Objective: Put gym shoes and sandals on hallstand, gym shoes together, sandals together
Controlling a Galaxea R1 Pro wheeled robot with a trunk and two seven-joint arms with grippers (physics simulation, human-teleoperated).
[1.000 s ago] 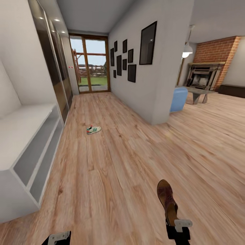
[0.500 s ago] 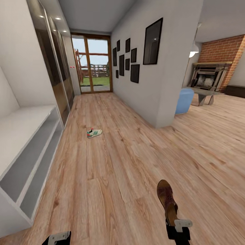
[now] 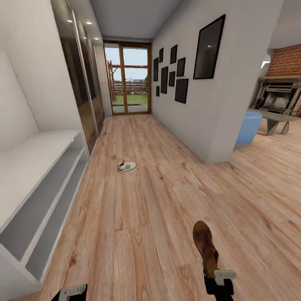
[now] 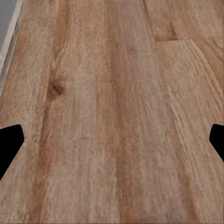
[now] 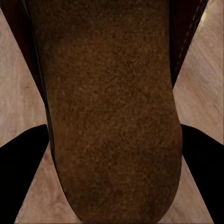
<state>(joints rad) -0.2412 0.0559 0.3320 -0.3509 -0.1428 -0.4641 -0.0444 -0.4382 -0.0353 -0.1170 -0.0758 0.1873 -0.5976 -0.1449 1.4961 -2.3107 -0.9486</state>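
Observation:
One white gym shoe (image 3: 126, 166) with green stripes lies on the corridor floor (image 3: 146, 209), mid-corridor, a little right of the hallstand (image 3: 29, 167), whose pale bench with two open shelves runs along the left wall. My right gripper (image 3: 215, 276) sits low in the head view, shut on a dark brown sandal (image 3: 205, 242) that points away from me. In the right wrist view the sandal's brown sole (image 5: 112, 112) lies between the dark fingers (image 5: 23, 170). My left gripper (image 3: 69, 294) is open over bare planks, its fingertips (image 4: 9, 144) wide apart. The other gym shoe and sandal are out of view.
Glass doors (image 3: 129, 81) close the corridor's far end. Dark mirrored wardrobe doors (image 3: 81, 96) follow the hallstand on the left. The right wall carries black frames (image 3: 179, 73) and ends at a corner (image 3: 219, 156); beyond it stand a blue pouf (image 3: 247, 127) and a fireplace (image 3: 280, 96).
The whole view has shifted as the camera moved, so the corridor and gym shoe sit further right in the picture. Both grippers and the held sandal keep their places.

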